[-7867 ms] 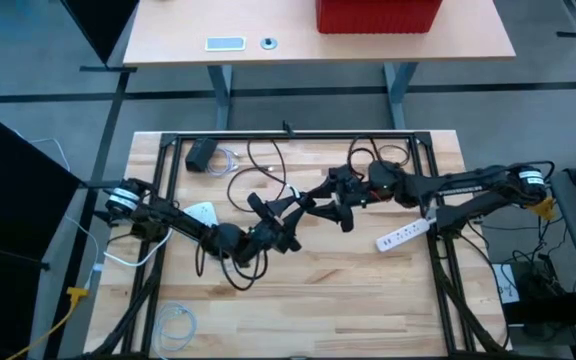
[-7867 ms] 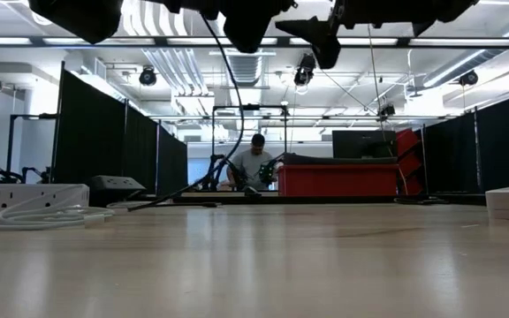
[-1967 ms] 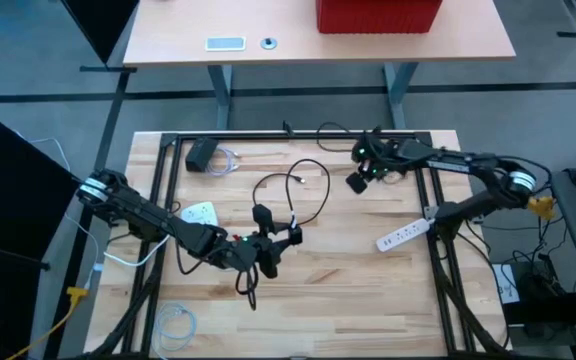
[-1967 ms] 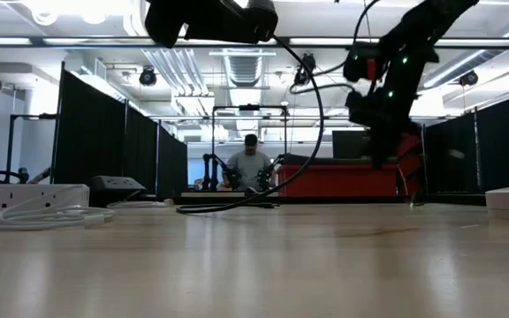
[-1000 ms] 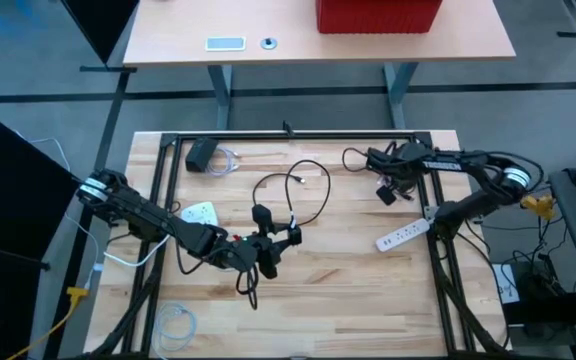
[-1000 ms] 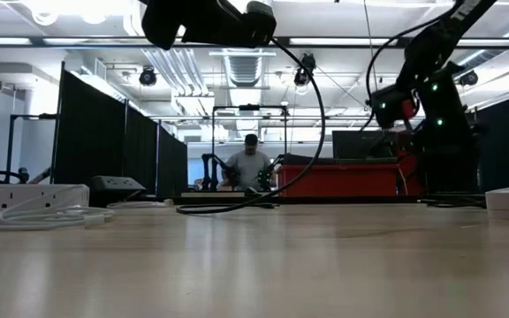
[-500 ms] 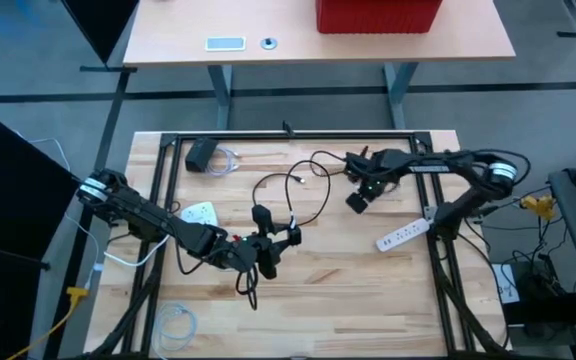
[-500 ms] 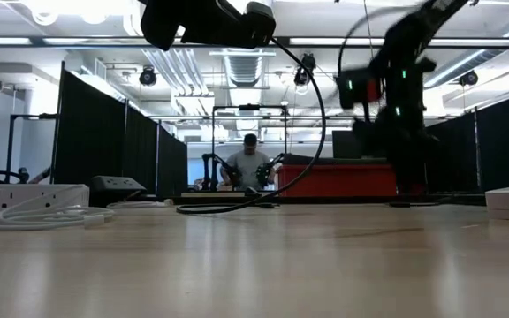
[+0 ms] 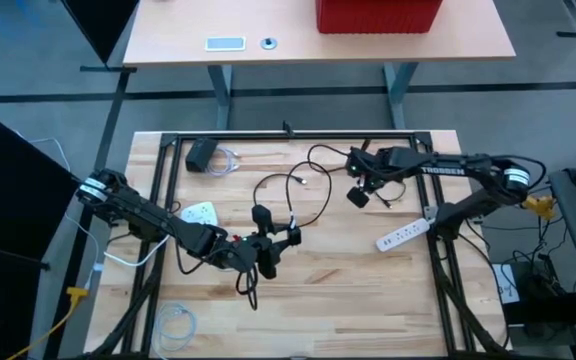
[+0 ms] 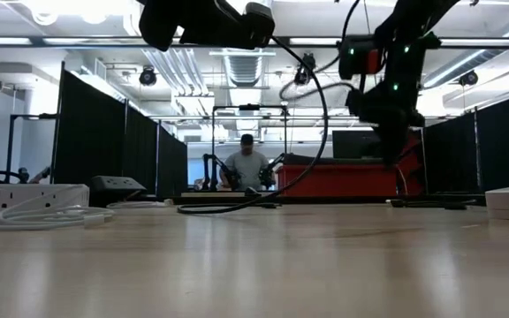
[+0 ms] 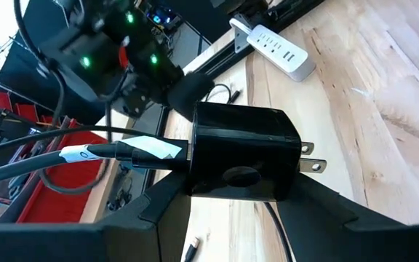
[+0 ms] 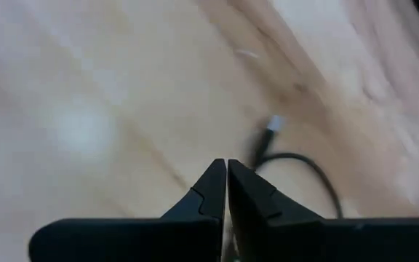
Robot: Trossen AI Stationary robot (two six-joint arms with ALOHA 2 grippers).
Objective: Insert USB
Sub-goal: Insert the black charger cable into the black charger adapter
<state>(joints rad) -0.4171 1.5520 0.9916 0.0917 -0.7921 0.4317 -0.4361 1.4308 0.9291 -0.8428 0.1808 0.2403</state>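
A: What is the left gripper [image 11: 242,191] doing?

B: It is hanging above the middle of the wooden table [image 9: 368,300], a little toward the near side, and its fingers are pinching a black wall charger [image 11: 243,149]. The wrist view shows the block clamped between the two dark fingers, with its two metal prongs [image 11: 310,156] pointing out toward the right side of the table.

A: Is the USB cable in it?

B: A black cable [image 11: 64,159] with a white tag [image 11: 148,149] is running into the charger's back face. I cannot tell how deep the plug is sitting. In the high view the cable [image 9: 308,185] is looping away across the boards toward the far side.

A: And the right gripper [image 9: 359,196]?

B: It is hovering over the far right part of the table, well apart from the left one. Its wrist view shows the two fingertips [image 12: 213,185] pressed together with nothing between them. Below them on the wood a loose cable end [image 12: 273,125] with a pale tip is lying, blurred.

A: What else is on the table?

B: A white power strip [image 9: 402,236] is lying near the right edge, near the right arm. A second white power strip [image 9: 199,212] is sitting on the left, beside the left arm. A small black adapter [image 9: 202,153] is resting in the far left corner, and a coil of pale cable [image 9: 176,323] is lying in the near left corner.

A: Anything beyond the table?

B: A person [image 10: 248,165] is sitting in the room behind, beside a red bin [image 10: 343,179].
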